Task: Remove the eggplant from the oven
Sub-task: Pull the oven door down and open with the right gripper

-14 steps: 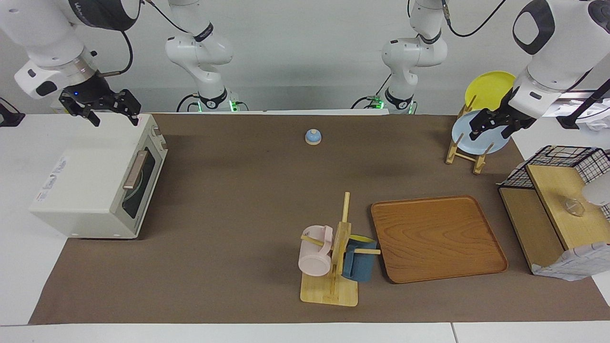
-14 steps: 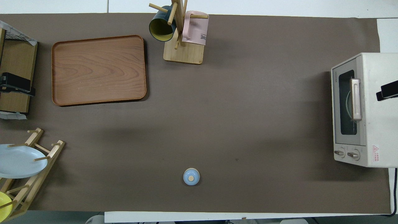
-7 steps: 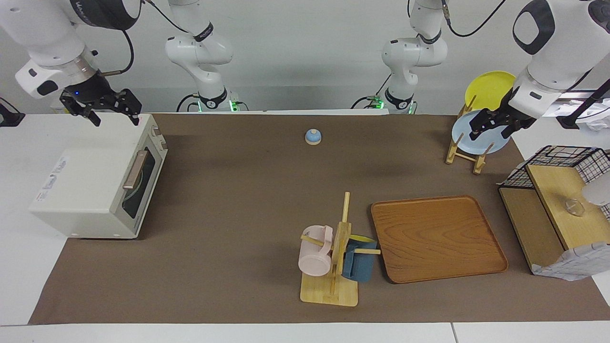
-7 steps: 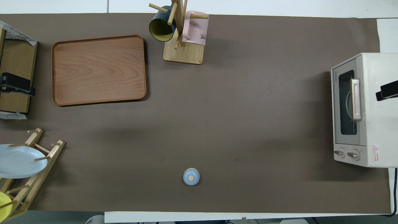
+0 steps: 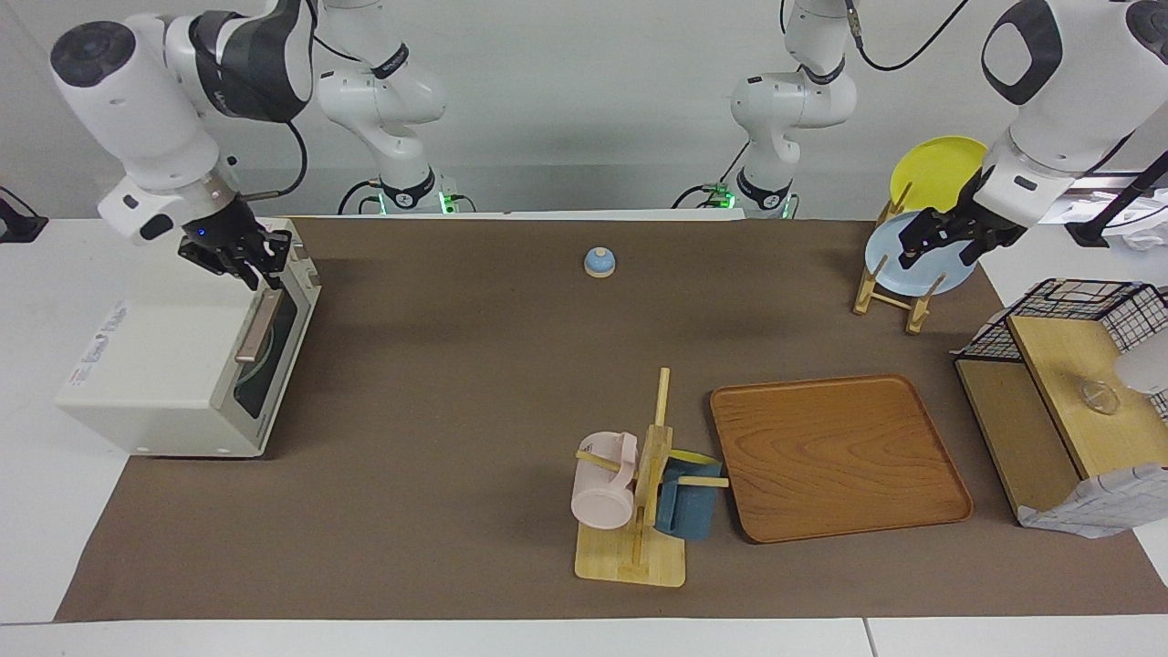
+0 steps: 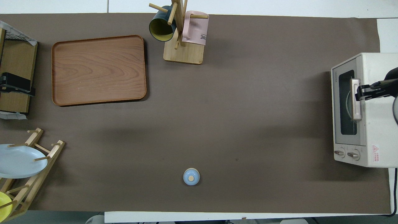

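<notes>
The cream-white oven [image 5: 155,365] stands at the right arm's end of the table, its dark glass door shut; it also shows in the overhead view [image 6: 374,130]. The eggplant is hidden; through the glass only the curved rim of a pale plate [image 6: 347,105] shows. My right gripper [image 5: 257,263] hangs low over the oven's top front edge, just above the middle of the tan bar handle [image 5: 258,327], and in the overhead view [image 6: 360,92] its tip overlaps the handle [image 6: 356,102]. My left gripper [image 5: 940,245] waits open in the air by the plate rack.
A wooden rack [image 5: 890,292] with a pale blue and a yellow plate and a wire-and-wood shelf [image 5: 1068,401] stand at the left arm's end. A wooden tray [image 5: 835,456], a mug tree [image 5: 639,511] with two mugs and a small blue bell [image 5: 599,262] are mid-table.
My right gripper has turned and come down from higher over the oven to its top front edge, by the handle. The left arm has not moved.
</notes>
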You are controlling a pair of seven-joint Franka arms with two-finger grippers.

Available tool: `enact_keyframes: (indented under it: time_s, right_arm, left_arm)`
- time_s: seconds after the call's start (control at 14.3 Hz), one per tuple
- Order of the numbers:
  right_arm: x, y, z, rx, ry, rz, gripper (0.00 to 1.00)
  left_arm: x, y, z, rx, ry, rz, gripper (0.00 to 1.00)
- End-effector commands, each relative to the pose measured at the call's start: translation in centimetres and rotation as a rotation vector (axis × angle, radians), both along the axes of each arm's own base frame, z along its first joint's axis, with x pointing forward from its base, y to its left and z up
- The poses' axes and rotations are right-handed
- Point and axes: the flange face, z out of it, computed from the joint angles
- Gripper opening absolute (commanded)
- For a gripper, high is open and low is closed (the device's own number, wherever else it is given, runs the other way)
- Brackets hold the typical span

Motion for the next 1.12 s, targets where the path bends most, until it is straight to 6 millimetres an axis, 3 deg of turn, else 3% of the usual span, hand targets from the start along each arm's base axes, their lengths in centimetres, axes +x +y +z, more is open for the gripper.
enact_keyframes:
  time_s: [0.0,0.21,0.63,0.77,0.84,1.05]
  right_arm:
    - [0.0,-0.6,-2.6,-0.059,0.015,0.008,0.00]
    - [0.0,-1.3,-3.3,-0.114,0.029,0.031,0.00]
    - [0.4,-1.7,-7.1,-0.136,0.026,0.068,0.00]
    - [0.8,-0.9,-7.9,-0.136,0.031,0.080,0.00]
    - [1.2,0.5,-8.1,-0.131,0.018,0.103,0.00]
    - [2.3,2.6,-10.9,-0.093,0.012,0.105,0.00]
  left_arm:
    - [-0.7,0.2,0.3,-0.009,0.006,0.005,1.00]
    - [-0.7,0.1,0.4,-0.009,0.004,0.003,1.00]
    - [-0.7,0.2,0.3,-0.009,0.006,0.005,1.00]
    - [-0.7,0.2,0.3,-0.009,0.006,0.005,1.00]
    - [-0.7,0.2,0.3,-0.009,0.007,0.005,1.00]
    - [-0.7,0.2,0.4,-0.009,0.004,0.005,1.00]
